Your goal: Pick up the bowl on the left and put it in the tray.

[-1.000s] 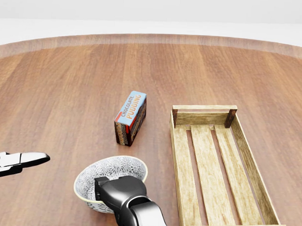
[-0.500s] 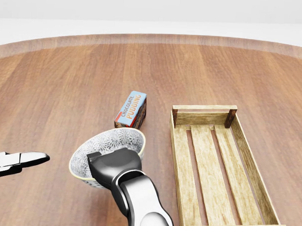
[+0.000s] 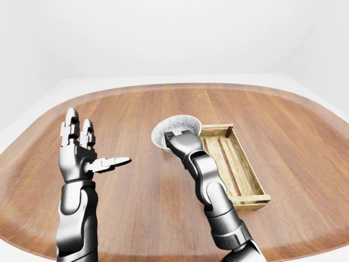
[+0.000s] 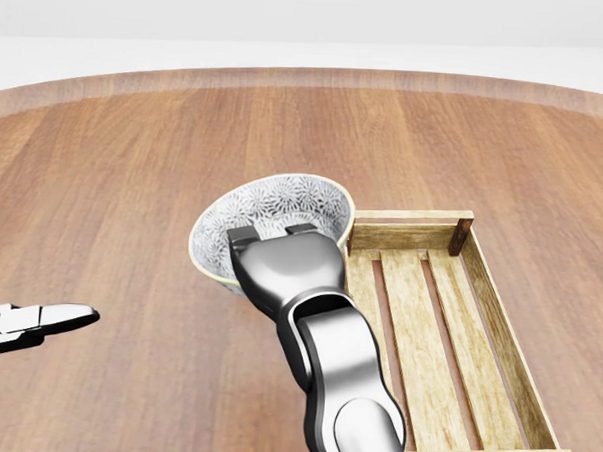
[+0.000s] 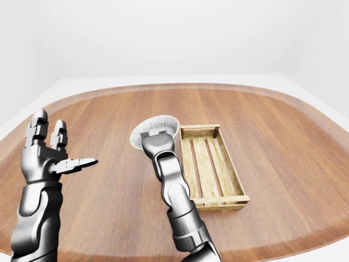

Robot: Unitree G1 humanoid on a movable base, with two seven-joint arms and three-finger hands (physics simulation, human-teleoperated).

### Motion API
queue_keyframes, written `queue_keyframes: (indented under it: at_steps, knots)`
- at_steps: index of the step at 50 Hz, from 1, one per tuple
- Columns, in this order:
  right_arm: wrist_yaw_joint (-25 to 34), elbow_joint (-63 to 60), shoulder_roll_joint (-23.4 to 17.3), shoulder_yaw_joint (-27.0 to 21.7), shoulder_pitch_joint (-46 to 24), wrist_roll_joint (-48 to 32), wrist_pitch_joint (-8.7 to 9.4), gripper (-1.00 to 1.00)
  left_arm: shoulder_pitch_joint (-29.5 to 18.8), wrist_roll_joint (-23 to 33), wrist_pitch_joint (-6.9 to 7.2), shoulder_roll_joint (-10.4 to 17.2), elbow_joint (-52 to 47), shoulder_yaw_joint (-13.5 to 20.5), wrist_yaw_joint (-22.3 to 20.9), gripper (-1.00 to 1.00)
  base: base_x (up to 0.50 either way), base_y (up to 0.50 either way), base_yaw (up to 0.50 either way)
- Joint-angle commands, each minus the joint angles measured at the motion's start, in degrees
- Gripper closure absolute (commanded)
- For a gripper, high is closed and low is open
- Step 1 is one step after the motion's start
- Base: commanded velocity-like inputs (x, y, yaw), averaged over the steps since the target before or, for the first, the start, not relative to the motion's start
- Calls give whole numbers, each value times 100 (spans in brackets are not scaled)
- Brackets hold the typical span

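The right hand [image 4: 280, 265] has its fingers closed over the near rim of the bowl [image 4: 272, 220], and the bowl hangs off the worktop [image 4: 134, 159], tipped so its patterned inside faces up and toward the top of the head view. In that view the bowl's right edge sits just beside the top-left corner of the tray [image 4: 497, 325] — whether it overlaps the tray's short end wall or only appears to cannot be told from here. The eye views agree: the bowl is at the left side of the tray's far end, not inside it. The tray is a slatted wooden crate lying flat, its long axis running from the top toward the bottom right of the head view, and nothing lies in it. The right forearm rises from the bottom of the head view and covers part of the tray's left wall. The left hand [image 3: 82, 155] is raised at the left of the left-eye view, well apart from bowl and tray, fingers spread wide and upright with the thumb pointing right — it holds nothing.
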Motion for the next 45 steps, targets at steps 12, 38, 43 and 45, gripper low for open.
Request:
queue_keyframes:
  at_steps: [12,38,43,45]
  knots:
    - [0,-1061,-574,-615,-210,-180,0,100,-1,47,0,-16,37,-38,-3,-100,0,0,0]
    - [0,-1442,-1084,-1080,-127,709,0,100,-3,32,0,-9,36,-25,8,-100,0,0,0]
    - [0,-1479,-1220,-1154,-72,923,0,100,1,33,0,-9,31,-23,12,-100,0,0,0]
    - [0,-1456,-1302,-1234,-37,1070,0,100,4,44,0,-14,34,-33,10,-100,0,0,0]
